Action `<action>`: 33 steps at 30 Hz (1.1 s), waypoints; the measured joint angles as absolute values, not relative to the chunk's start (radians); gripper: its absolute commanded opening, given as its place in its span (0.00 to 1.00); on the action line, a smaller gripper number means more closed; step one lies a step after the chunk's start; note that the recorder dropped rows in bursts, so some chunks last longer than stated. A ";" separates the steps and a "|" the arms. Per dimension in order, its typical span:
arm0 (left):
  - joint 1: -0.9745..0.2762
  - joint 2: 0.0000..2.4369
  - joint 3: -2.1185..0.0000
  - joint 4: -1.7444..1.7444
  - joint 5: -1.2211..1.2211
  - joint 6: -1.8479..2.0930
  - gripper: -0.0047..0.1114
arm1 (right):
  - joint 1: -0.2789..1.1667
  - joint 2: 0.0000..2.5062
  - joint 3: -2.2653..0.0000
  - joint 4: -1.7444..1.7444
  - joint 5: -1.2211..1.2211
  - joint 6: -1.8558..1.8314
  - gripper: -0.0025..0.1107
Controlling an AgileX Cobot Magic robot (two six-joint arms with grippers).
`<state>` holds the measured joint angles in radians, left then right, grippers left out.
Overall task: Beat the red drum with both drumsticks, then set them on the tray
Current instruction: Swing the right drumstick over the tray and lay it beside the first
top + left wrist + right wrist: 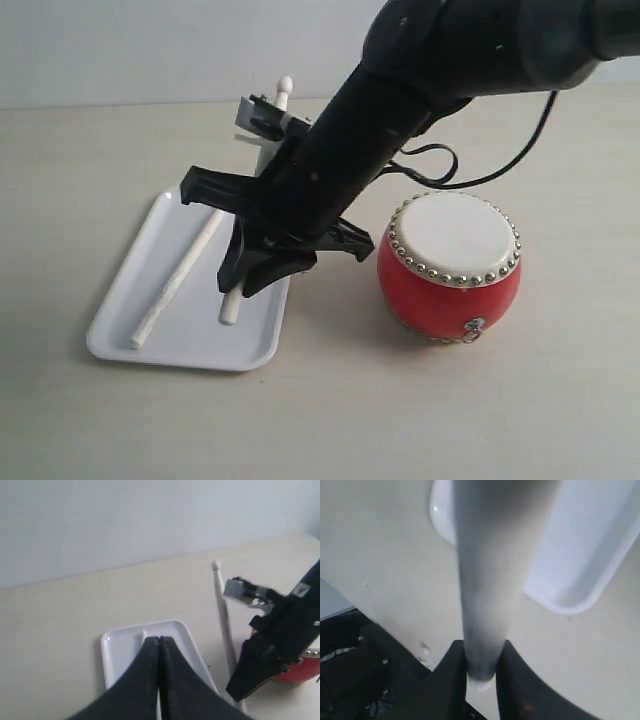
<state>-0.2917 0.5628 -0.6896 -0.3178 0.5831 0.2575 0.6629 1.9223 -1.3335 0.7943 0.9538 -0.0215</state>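
On the table (450,420), seen from the exterior camera, the white tray (120,350) lies at left and the red drum (450,280) stands upright just to its right, apart from it. One loose drumstick (175,280) lies flat in the tray, running along its length. The right arm reaches across from the upper right, and the right gripper (245,275) hangs above the tray's drum-side edge, clamped on the held drumstick (231,305). That stick stands steeply tilted, its rounded tip up toward the wall and its lower end down, in the air well above the tray floor.

From the left wrist camera, the left gripper (159,640) is clenched with its two fingers pressed together and nothing between them, poised high up, short of the tray (120,650). To one side, the right gripper (235,690) grasps the held drumstick (222,610), with a sliver of the red drum (300,672) behind it.

From the right wrist camera, the right gripper (481,667) pinches the held drumstick (490,580) near its butt end. The stick runs out over a rounded corner of the tray (580,555) and the table (385,570).
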 measured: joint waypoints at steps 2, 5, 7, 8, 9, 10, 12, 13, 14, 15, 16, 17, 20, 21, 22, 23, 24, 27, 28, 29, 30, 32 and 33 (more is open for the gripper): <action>-0.292 0.478 -0.686 -0.289 0.607 0.255 0.04 | 0.665 2.013 -1.396 0.799 0.954 -0.006 0.02; -0.292 0.435 -0.684 -0.282 0.621 0.222 0.04 | 0.672 2.080 -1.451 0.799 0.954 0.012 0.02; -0.292 0.423 -0.684 -0.282 0.620 0.195 0.04 | 0.673 2.122 -1.490 0.800 0.954 0.026 0.02; -0.292 0.421 -0.684 -0.282 0.620 0.188 0.04 | 0.673 2.138 -1.508 0.800 0.954 0.030 0.02; -0.292 0.421 -0.684 -0.282 0.620 0.183 0.04 | 0.673 2.157 -1.523 0.800 0.954 0.034 0.02; -0.292 0.419 -0.684 -0.282 0.620 0.181 0.04 | 0.673 2.174 -1.536 0.800 0.954 0.035 0.02; -0.292 0.419 -0.684 -0.282 0.620 0.177 0.04 | 0.673 2.202 -1.549 0.793 0.956 0.041 0.02; -0.292 0.419 -0.684 -0.282 0.620 0.177 0.04 | 0.673 2.213 -1.553 0.787 0.958 0.046 0.02; -0.292 0.419 -0.684 -0.282 0.620 0.175 0.04 | 0.673 2.219 -1.554 0.782 0.962 0.048 0.02; -0.292 0.419 -0.684 -0.282 0.616 0.175 0.04 | 0.673 2.232 -1.557 0.777 0.967 0.053 0.02; -0.292 0.419 -0.684 -0.282 0.611 0.175 0.04 | 0.673 2.240 -1.557 0.774 0.969 0.053 0.02; -0.292 0.419 -0.684 -0.282 0.606 0.175 0.04 | 0.673 2.248 -1.558 0.771 0.970 0.056 0.02; -0.292 0.419 -0.684 -0.282 0.591 0.175 0.04 | 0.673 2.273 -1.558 0.769 0.971 0.057 0.02; -0.292 0.419 -0.684 -0.282 0.589 0.175 0.04 | 0.673 2.276 -1.558 0.769 0.971 0.057 0.02; -0.292 0.419 -0.684 -0.282 0.584 0.175 0.04 | 0.673 2.278 -1.558 0.769 0.971 0.059 0.02; -0.292 0.419 -0.684 -0.282 0.578 0.175 0.04 | 0.673 2.278 -1.558 0.769 0.971 0.059 0.02; -0.292 0.419 -0.684 -0.282 0.573 0.175 0.04 | 0.673 2.278 -1.558 0.771 0.971 0.059 0.02; -0.292 0.419 -0.684 -0.282 0.564 0.175 0.04 | 0.673 2.278 -1.558 0.779 0.971 0.059 0.02; -0.292 0.419 -0.684 -0.280 0.559 0.175 0.04 | 0.673 2.278 -1.558 0.780 0.971 0.059 0.03; -0.292 0.419 -0.684 -0.280 0.553 0.175 0.04 | 0.673 2.278 -1.558 0.784 0.976 0.059 0.04; -0.292 0.419 -0.684 -0.280 0.550 0.175 0.04 | 0.673 2.278 -1.558 0.786 0.981 0.059 0.07; -0.292 0.419 -0.684 -0.280 0.546 0.175 0.04 | 0.673 2.278 -1.558 0.787 0.988 0.059 0.13; -0.292 0.419 -0.682 -0.280 0.544 0.175 0.04 | 0.673 2.278 -1.558 0.787 0.989 0.059 0.16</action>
